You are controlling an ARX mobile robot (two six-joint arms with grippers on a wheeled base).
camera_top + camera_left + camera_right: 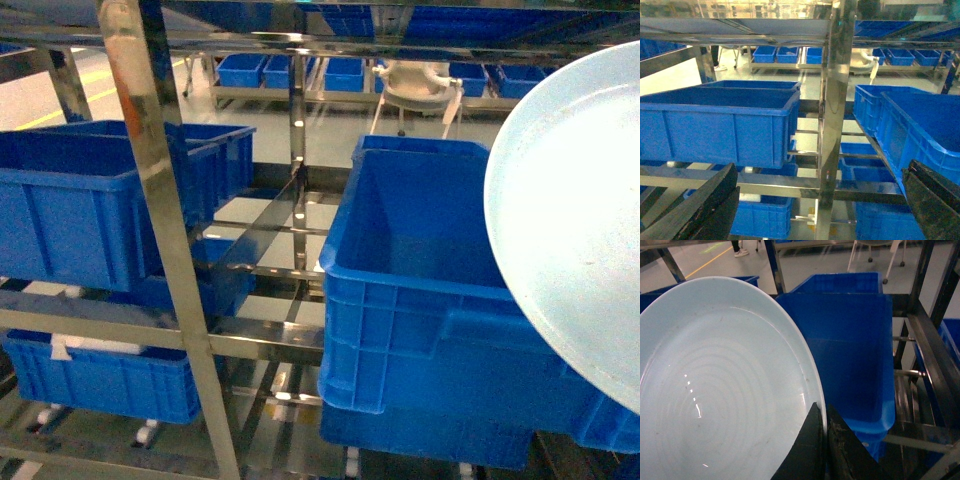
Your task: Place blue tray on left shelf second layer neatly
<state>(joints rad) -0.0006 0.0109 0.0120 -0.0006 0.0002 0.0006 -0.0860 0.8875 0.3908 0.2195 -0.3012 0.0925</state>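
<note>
The blue tray (580,220), a round pale sky-blue dish with faint rings inside, hangs tilted at the right edge of the head view, in front of a deep blue crate. In the right wrist view the blue tray (715,390) fills the left half, and my right gripper (823,412) is shut on its rim, one black finger inside the dish and one behind it. My left gripper (820,187) stands open with nothing between its fingers, facing a steel upright; neither gripper itself shows in the head view.
A steel shelf post (160,200) slants down the left of the head view. Deep blue crates (90,200) sit on the left shelf, one large crate (420,290) on the right shelf, more below (100,375). A steel upright (832,115) stands before the left gripper.
</note>
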